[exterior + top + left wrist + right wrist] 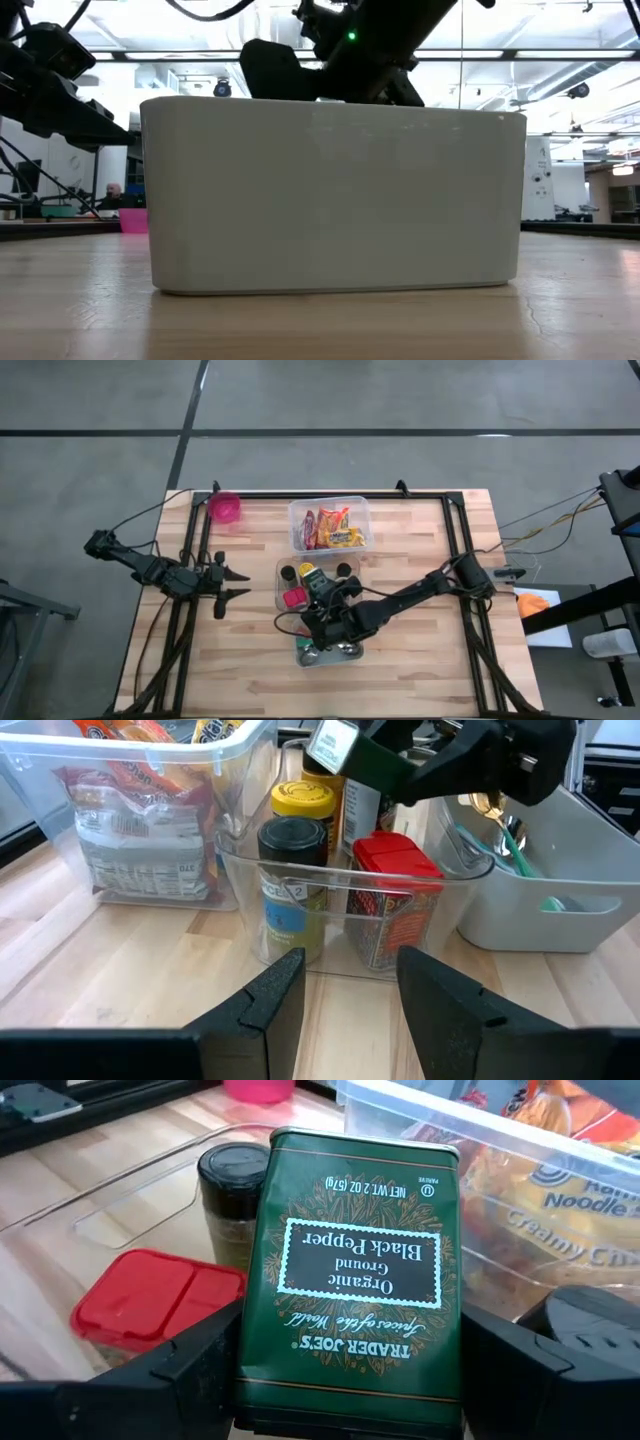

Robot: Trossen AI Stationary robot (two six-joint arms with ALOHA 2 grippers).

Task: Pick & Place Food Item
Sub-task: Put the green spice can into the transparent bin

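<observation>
A dark green black-pepper tin [355, 1270] sits between the fingers of my right gripper [350, 1380], which is shut on it. In the high view the gripper [322, 592] is over the clear spice bin [285, 572] at the table's middle. In that bin stand a red-lidded jar [160, 1295], a black-lidded jar [232, 1175] and a yellow-lidded jar [300, 800]. My left gripper [238, 584] waits open at the table's left, pointing at the bin, with nothing between its fingers [270, 1005]. My right gripper pinches the tin's two narrow sides [250, 1365] between its two fingers [170, 1375], close to the tin's top end. The fingers come from the table's right, slanting down. The tin is tilted with its bottom end pointing away from the gripper, over the jars in the clear bin.
A clear tub of snack packets [330, 525] stands just beyond the spice bin. A grey bin with utensils [330, 652] stands just nearer and fills the low view [330, 190]. A pink cup [225, 507] sits at the far left corner. Bare wood lies left and right.
</observation>
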